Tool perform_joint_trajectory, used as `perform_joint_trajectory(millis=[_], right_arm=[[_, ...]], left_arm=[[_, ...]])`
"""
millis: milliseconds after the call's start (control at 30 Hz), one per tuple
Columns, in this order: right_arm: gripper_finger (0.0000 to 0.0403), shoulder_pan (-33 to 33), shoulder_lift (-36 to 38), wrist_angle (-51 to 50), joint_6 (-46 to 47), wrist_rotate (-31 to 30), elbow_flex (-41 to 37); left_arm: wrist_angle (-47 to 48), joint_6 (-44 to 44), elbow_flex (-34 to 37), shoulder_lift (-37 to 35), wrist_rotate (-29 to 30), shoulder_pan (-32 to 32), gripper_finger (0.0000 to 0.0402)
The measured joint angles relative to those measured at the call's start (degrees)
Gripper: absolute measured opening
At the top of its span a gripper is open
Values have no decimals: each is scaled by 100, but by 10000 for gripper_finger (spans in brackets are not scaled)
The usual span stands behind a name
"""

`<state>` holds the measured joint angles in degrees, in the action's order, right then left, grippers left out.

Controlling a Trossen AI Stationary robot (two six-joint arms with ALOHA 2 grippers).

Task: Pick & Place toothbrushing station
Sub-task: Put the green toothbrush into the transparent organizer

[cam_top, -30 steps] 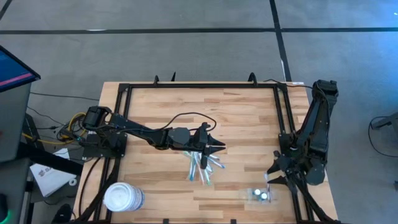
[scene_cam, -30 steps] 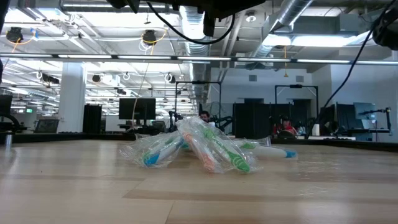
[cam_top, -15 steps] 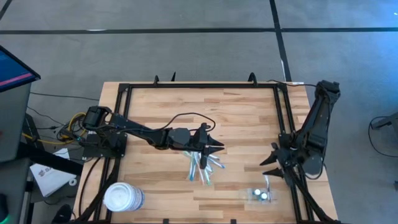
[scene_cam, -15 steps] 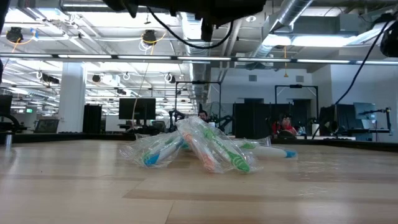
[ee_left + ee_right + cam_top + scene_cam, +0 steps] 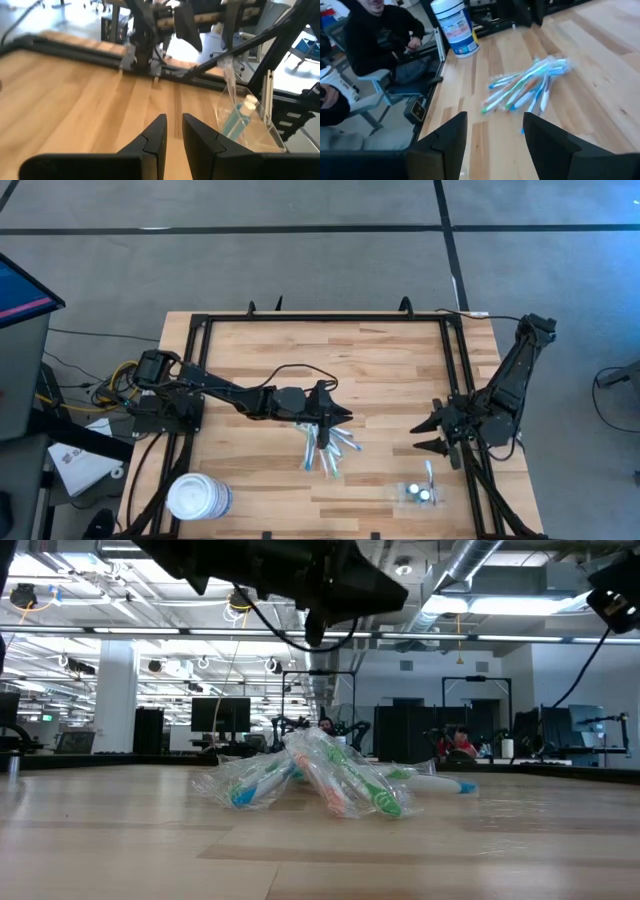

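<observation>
The toothbrushing station (image 5: 418, 493), a small see-through holder with a teal-and-white brush (image 5: 239, 116) standing in it, rests on its base near the table's front right. No gripper touches it. A pile of wrapped toothbrushes (image 5: 326, 446) lies mid-table. My left gripper (image 5: 338, 417) hangs well above the pile's far side, its fingers (image 5: 159, 131) a narrow gap apart with nothing between them. My right gripper (image 5: 428, 436) stands half open above the table's right side, a little beyond the station; it also holds nothing (image 5: 495, 135).
A large white round tub (image 5: 198, 498) stands at the near left corner. A black frame (image 5: 455, 370) runs along the table's edges. The right wrist view shows a seated person (image 5: 375, 45) beside the table. Bare wood lies toward the far edge.
My left gripper has sunk toward the toothbrush pile, rolling a little, and now shows at the top of the low view. My right gripper has swung away from the station toward the table's far edge and risen slightly, still half open. The station and the pile have kept still.
</observation>
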<state>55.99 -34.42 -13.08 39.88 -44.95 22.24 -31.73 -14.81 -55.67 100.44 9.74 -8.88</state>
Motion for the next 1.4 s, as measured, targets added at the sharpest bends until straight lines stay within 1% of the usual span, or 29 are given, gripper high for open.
perform_joint_trajectory(millis=[133,233,300,433,633,700,933,1133,1400], right_arm=[[182,-190,-10,0,-1,6,0],[182,-301,-5,53,-67,7,0],[182,-352,-5,226,-311,30,0],[182,-476,-5,617,-899,132,0],[182,-684,-4,1127,-1626,152,0],[182,-745,-5,1214,-1773,157,0],[182,-900,-5,1212,-1799,162,0],[182,-892,-5,1180,-1799,162,0],[182,-892,-121,1182,-1799,162,0]], left_arm=[[55,-336,206,0,-6,-2,53],[98,-405,391,0,-5,-2,53],[90,-415,499,0,-5,19,53],[94,-752,770,0,-13,129,54],[88,-1256,1170,0,-501,431,67],[88,-1273,1270,0,-566,497,73],[78,-1268,1436,0,-571,645,82],[85,-1270,1567,0,-571,643,82],[75,-1314,1570,0,-573,640,82]])
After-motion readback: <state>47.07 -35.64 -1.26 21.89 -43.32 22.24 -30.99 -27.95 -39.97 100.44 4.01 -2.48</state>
